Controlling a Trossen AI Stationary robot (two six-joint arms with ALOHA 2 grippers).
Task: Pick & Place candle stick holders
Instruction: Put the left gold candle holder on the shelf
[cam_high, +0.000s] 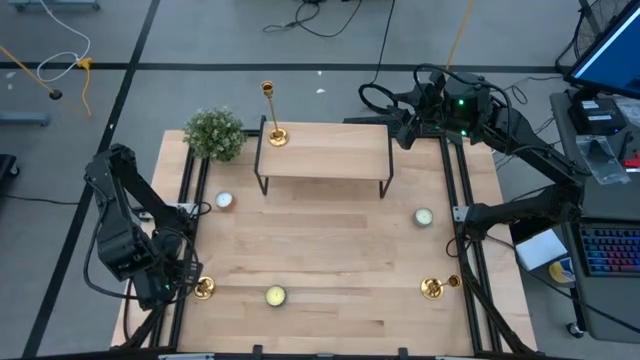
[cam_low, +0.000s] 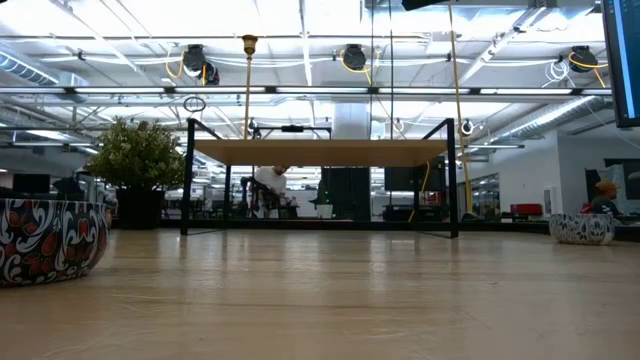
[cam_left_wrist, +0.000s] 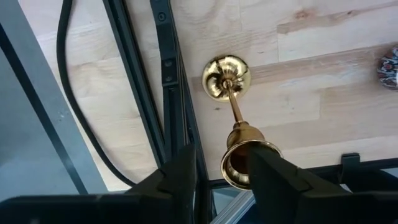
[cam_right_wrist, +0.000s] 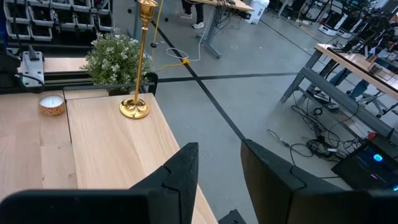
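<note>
Three gold candlesticks show. A tall one (cam_high: 268, 112) stands by its base on the left end of the wooden riser shelf (cam_high: 325, 152), also in the right wrist view (cam_right_wrist: 140, 62). A short one (cam_high: 203, 288) stands on its round base (cam_left_wrist: 227, 76) at the table's front left. My left gripper (cam_left_wrist: 221, 180) hovers open above it, pointing down. Its cup (cam_left_wrist: 239, 158) shows below the gap, partly behind one finger. Another candlestick (cam_high: 435, 287) is at the front right. My right gripper (cam_right_wrist: 217, 168) is only partly open and empty off the shelf's far right corner (cam_high: 398, 128).
A green bushy plant (cam_high: 214, 133) stands at the back left beside the shelf. Candle tins sit at the left (cam_high: 224, 200), the right (cam_high: 423, 216) and the front middle (cam_high: 275, 296). Black frame rails (cam_left_wrist: 168, 81) run along the table's left edge close to the short candlestick.
</note>
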